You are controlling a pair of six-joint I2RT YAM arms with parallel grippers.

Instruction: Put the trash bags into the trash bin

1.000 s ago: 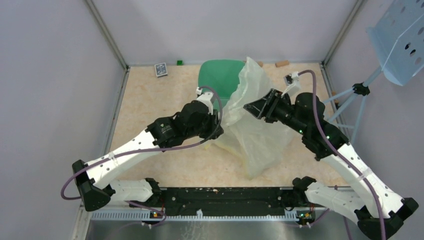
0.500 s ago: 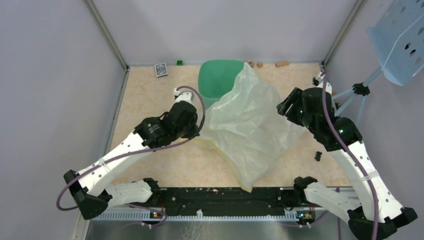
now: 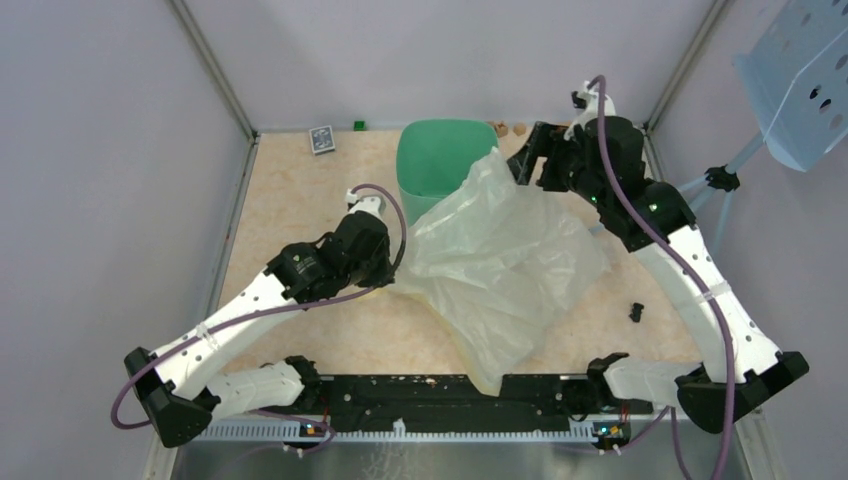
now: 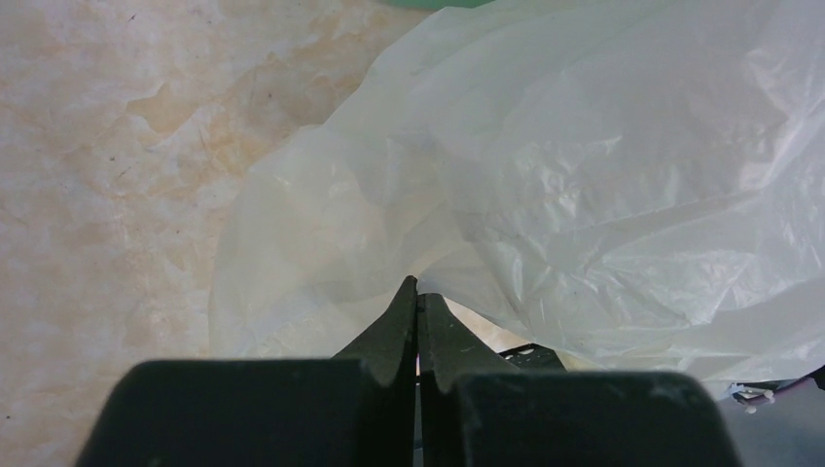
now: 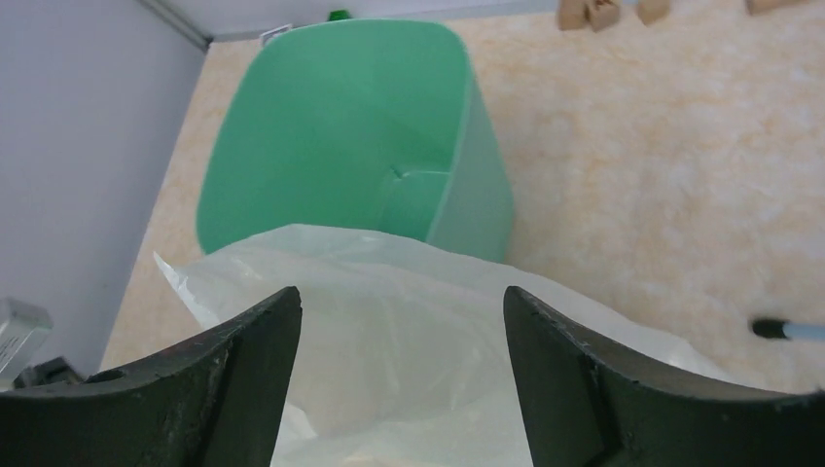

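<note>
Noted trash bag (image 3: 500,260) sprawled, long axis running trash bin (image 3: 435,160) to near table (image 3: 300,220) edge; left claw (image 4: 416,292) pinching its edge, right claw (image 5: 401,297) released.

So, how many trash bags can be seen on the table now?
1. The bag lies spread across the table, its far corner raised beside the bin. Another one folded beneath it could be hidden.

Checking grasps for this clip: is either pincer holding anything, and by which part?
The left pincer is shut on a fold at the left edge of the trash bag; the right pincer is open, holding nothing.
</note>
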